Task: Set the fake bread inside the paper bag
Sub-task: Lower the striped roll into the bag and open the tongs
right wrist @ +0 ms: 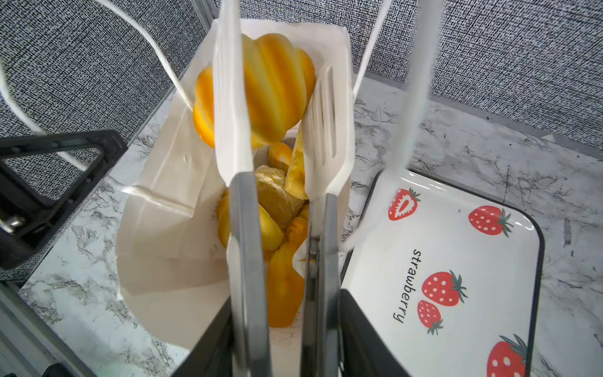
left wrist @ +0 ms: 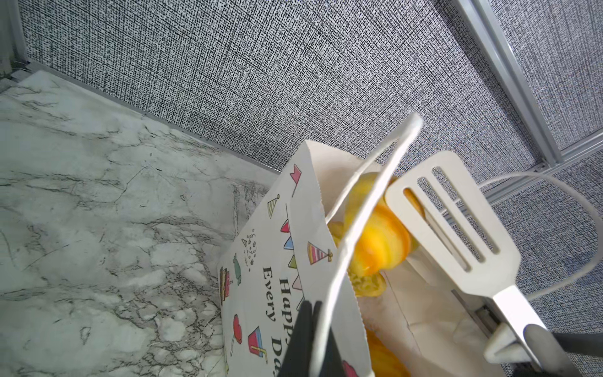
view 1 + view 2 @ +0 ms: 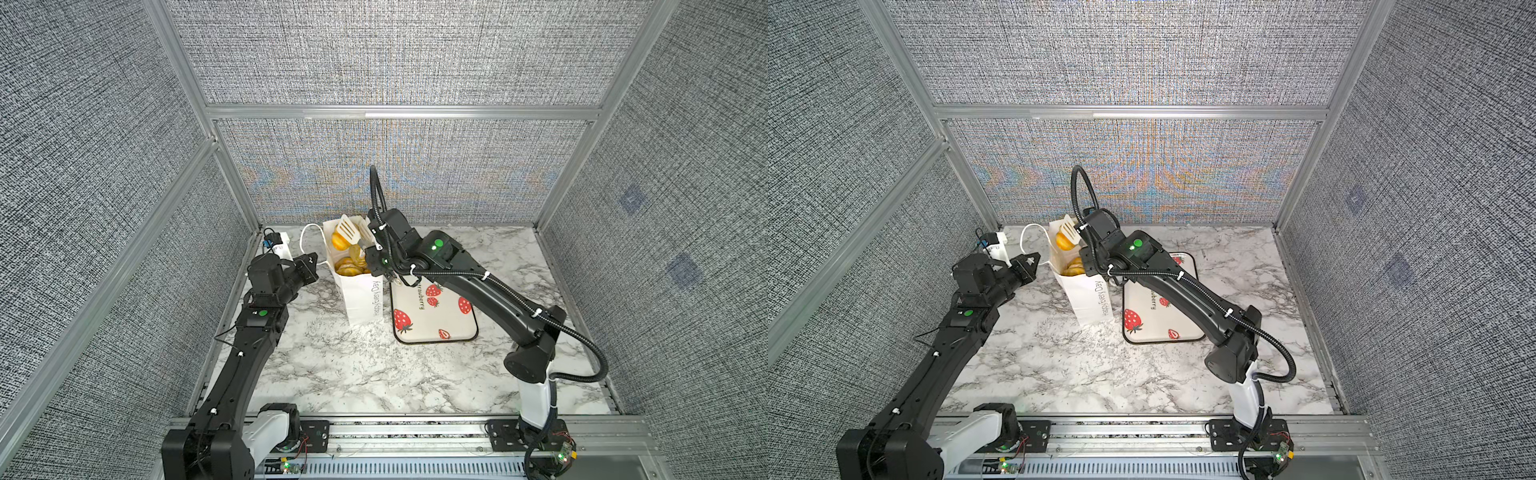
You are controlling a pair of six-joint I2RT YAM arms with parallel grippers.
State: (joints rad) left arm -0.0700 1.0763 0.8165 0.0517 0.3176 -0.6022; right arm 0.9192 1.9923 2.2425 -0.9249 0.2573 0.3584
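Though blurry, bread [image 1: 277, 88] at bag [image 1: 163, 212] mouth

"Happy Every Day" probably, on paper bag [image 2: 261, 254], "strawberry" on tray [image 1: 473, 254]

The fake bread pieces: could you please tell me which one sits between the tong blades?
The big ridged croissant at the paper bag's mouth; it alone sits between the white tongs' blades, while the other pieces lie deeper below.

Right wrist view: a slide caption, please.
A ridged bun between tongs in the right gripper, at the mouth of the paper bag, beside the strawberry tray.
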